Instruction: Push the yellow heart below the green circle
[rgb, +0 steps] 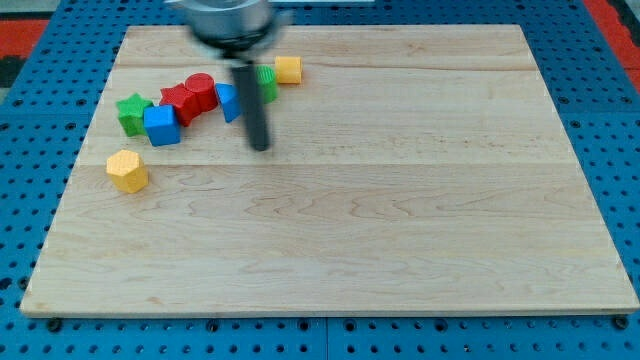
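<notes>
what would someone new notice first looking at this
Probably my tip, the dark rod coming down from the view's top and ending just below a row of blocks at the board's upper left. That row runs from the green star and blue cube past two red blocks to a yellow block. Another yellow block sits apart, lower left.

Block row at board's top left; lone block below-left.

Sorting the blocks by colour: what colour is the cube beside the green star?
Blue. The cube touches the green star in the camera view.
</notes>
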